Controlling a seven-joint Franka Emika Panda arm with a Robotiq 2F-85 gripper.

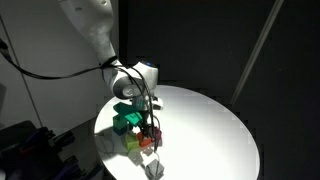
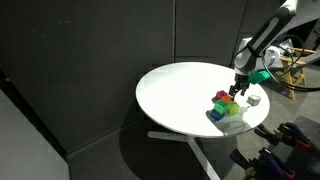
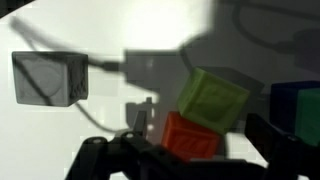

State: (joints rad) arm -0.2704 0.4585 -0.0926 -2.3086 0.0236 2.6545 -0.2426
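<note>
Hovering near the lower-left rim of the round table (image 1: 215, 125) in an exterior view, your pincer (image 1: 148, 118) has open tabletop to its right. Its jaws stand released, spread either side of the red block (image 3: 190, 138), low centre in the wrist view, just beside the green block (image 3: 213, 100).

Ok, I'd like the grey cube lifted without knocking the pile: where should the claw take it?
Take the grey cube by two opposite side faces, coming straight down from above. It sits square on the white table, apart from the red block and tilted green block, so its sides look free.
</note>
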